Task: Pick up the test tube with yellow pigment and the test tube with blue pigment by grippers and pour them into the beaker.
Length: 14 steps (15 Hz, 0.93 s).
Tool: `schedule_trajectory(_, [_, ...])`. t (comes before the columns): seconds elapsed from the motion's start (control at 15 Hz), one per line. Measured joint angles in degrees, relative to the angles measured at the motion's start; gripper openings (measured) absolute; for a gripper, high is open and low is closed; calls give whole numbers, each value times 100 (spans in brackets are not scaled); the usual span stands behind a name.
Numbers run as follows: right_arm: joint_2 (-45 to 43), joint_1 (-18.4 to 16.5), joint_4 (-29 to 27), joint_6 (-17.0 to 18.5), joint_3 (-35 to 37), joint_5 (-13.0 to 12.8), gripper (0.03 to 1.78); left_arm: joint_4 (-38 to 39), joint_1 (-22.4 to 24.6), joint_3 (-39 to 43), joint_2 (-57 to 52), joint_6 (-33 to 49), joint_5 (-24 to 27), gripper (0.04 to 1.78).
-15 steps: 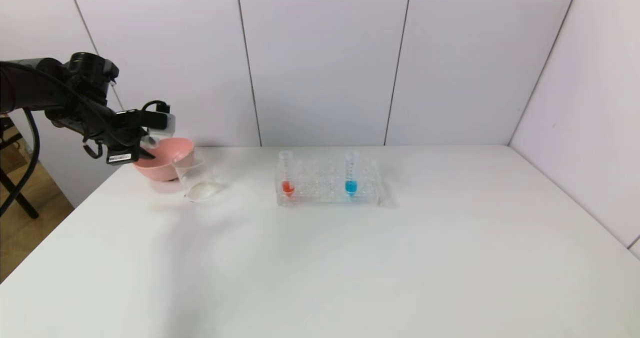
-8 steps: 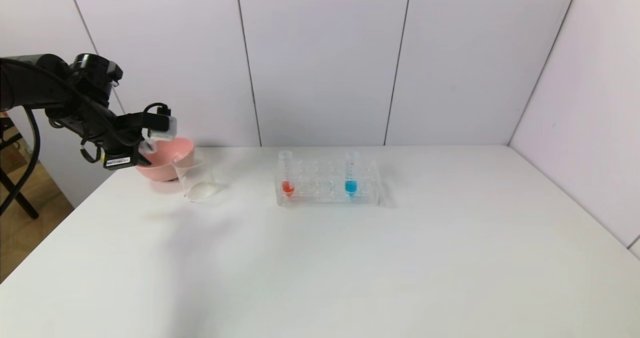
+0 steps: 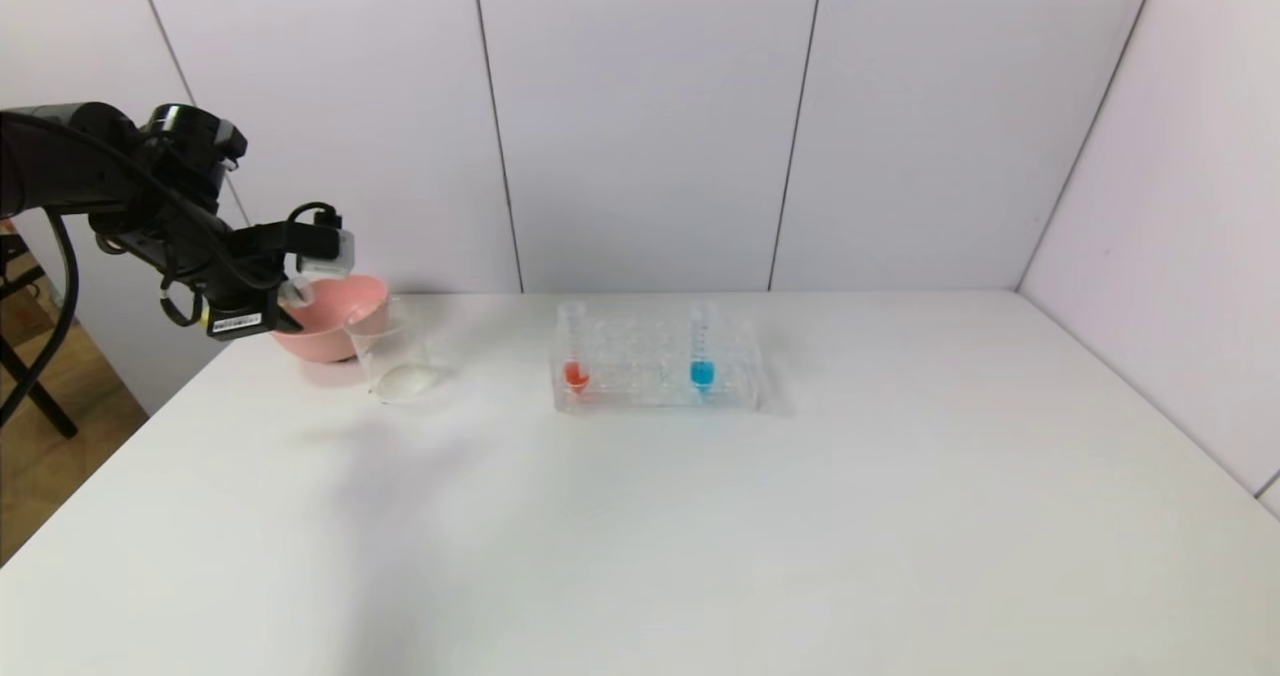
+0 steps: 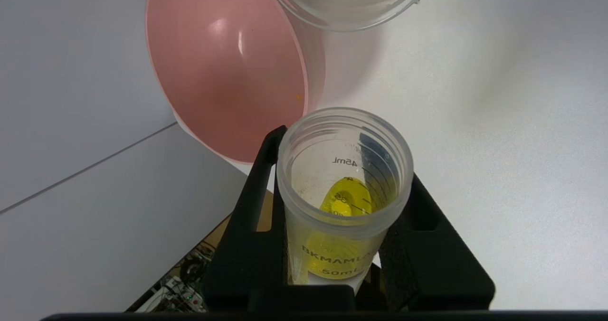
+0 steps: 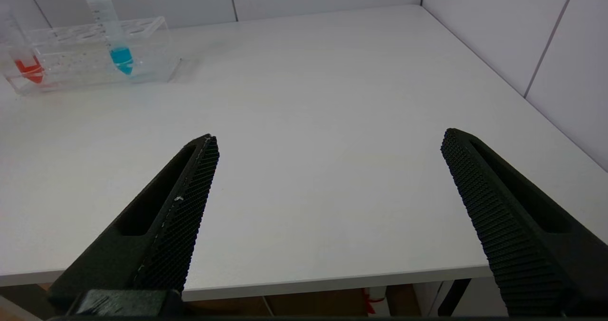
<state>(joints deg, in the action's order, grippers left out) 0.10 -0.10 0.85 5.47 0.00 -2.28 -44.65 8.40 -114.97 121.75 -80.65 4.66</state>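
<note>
Only the left wrist view is showing the black left gripper [image 4: 339, 245] clamping the slim clear test tube with yellow pigment [image 4: 343, 202], open mouth facing the camera, long axis running across the fingers. In the head view that gripper [image 3: 290, 291] is hanging at nine o'clock over the pink plastic bowl [image 3: 345, 321], just beside the small clear beaker [image 3: 385, 356]. The clear test tube with blue pigment [image 3: 703, 351] is standing upright in the clear rectangular rack [image 3: 655, 396]. The right gripper [image 5: 327, 178], seen only from its own wrist, is gaping wide above the white table [image 5: 332, 98].

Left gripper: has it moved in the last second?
Yes. The left gripper, jaws shut on the yellow-pigment clear test tube, shifted slightly near the round pink bowl.
</note>
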Motion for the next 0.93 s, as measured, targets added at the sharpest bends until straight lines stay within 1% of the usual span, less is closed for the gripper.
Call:
schedule_trajectory(0.2, [0,0,0,-2,0,2,171,-21,-46,0,-2,22,-199,54])
schedule_trajectory(0.47, [0,0,-1,-2,0,2,171,-27,-113,0,2,91,-284,54])
schedule_trajectory(0.6, [0,0,0,-2,0,0,171,-27,-168,0,9,190,-493,54])
schedule_trajectory(0.93, [0,0,-1,-2,0,0,171,-18,-240,0,63,301,-730,54])
